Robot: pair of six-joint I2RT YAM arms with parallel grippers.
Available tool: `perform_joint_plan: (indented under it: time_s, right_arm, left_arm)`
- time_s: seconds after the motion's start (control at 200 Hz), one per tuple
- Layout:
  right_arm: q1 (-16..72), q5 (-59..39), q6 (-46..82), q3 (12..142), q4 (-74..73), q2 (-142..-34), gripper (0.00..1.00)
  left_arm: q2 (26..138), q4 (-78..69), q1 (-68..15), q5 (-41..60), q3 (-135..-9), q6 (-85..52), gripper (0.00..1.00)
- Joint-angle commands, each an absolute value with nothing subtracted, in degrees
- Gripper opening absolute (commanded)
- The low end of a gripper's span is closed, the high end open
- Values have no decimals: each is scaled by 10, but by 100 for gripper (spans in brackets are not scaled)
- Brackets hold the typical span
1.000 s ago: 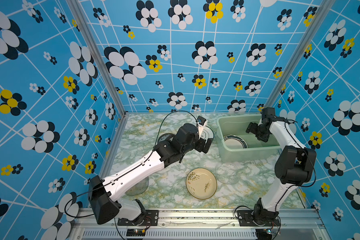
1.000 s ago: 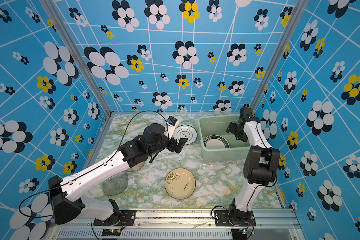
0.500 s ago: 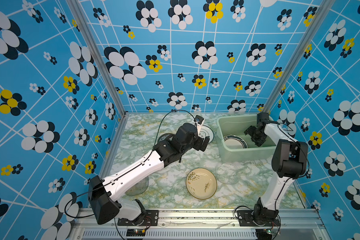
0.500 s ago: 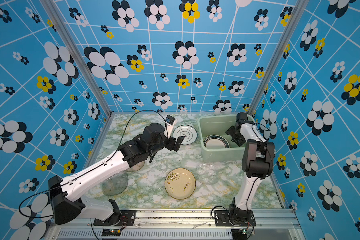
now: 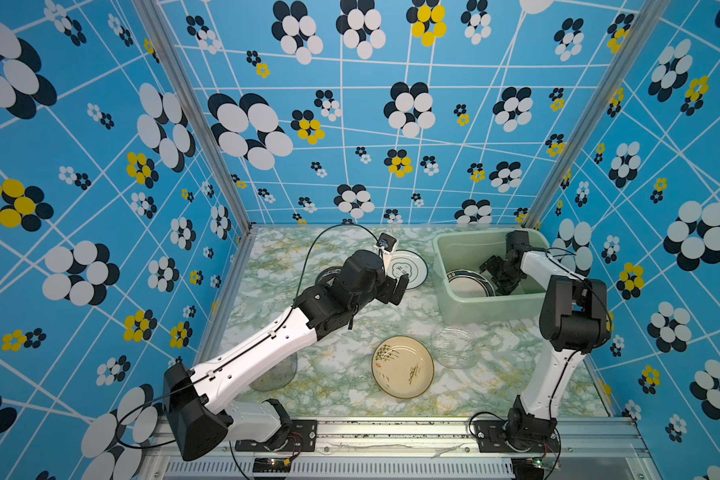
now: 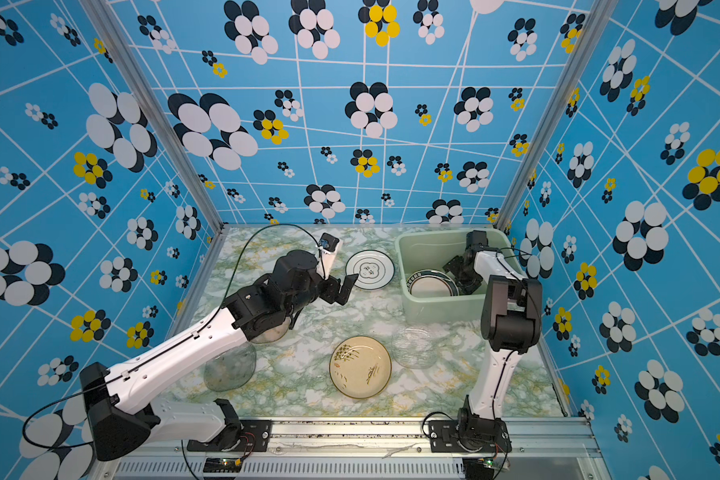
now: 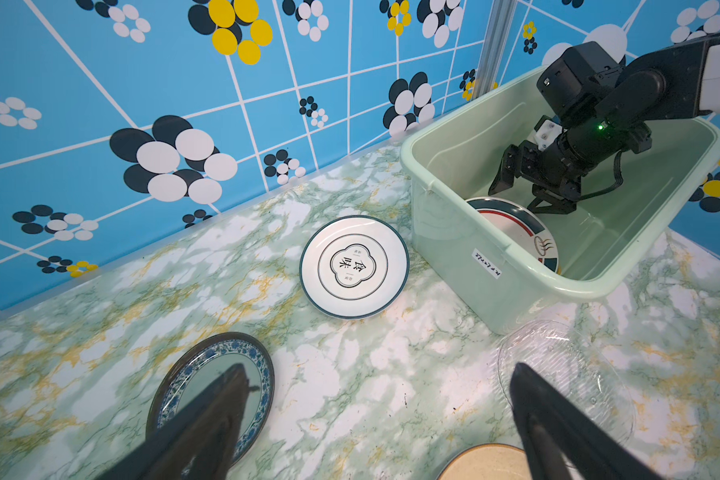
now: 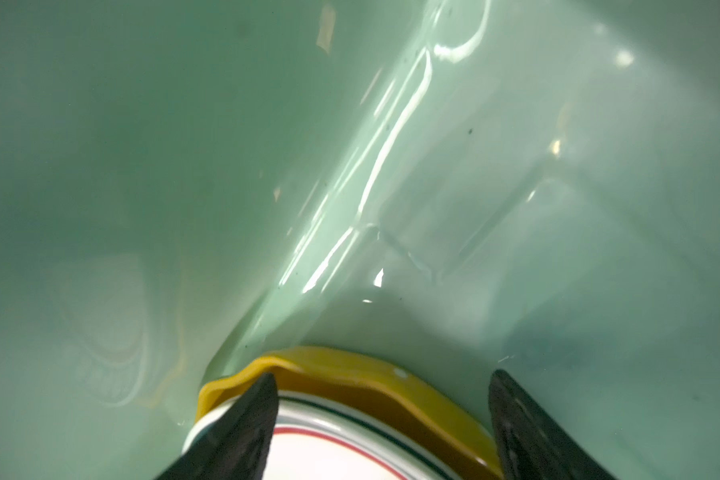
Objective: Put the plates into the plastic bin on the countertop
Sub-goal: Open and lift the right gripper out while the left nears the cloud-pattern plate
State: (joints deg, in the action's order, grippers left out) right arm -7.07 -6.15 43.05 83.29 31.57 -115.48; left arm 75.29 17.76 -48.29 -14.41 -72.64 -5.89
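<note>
Plates are seen partly gathered into the plastic bin (image 5: 474, 307), which stands at the far right of the tabletop (image 5: 350, 324). Inside it, a white red-ringed plate (image 7: 512, 226) lies on a yellow plate (image 8: 350, 365). The right pincer (image 7: 524, 199) is lowered into the bin just above that stack, its jaws spread and nothing held between them.

Six plates are left outside. A white lettered plate (image 5: 408, 270) lies just left of the bin, and a blue-patterned plate (image 7: 250, 357) further left, partly hidden under the left arm. A beige plate (image 5: 403, 366) is placed near the middle, a clear glass plate (image 5: 454, 347) just beside the bin's near wall, another glass plate (image 6: 229, 370) at the near left, and a light plate under the left arm.

The left pincer (image 6: 344, 291) is held fully released above the tabletop, close to the lettered plate. A pickup of that plate does not appear to be in hand. A finger would have to be worked under the low rim, and the bin cleared by the right arm first.
</note>
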Motion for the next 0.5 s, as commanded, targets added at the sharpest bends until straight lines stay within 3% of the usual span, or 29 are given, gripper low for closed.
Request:
perform_joint_plan:
  time_s: [0.0, 0.495]
  right_arm:
    - [-62, -96, 443, 811, 306, -1151, 81]
    - [-56, -87, 421, 818, 323, -1123, 82]
  left_arm:
    - [735, 177, -474, -146, -712, -48, 99]
    - [739, 262, -406, -137, -730, -171, 99]
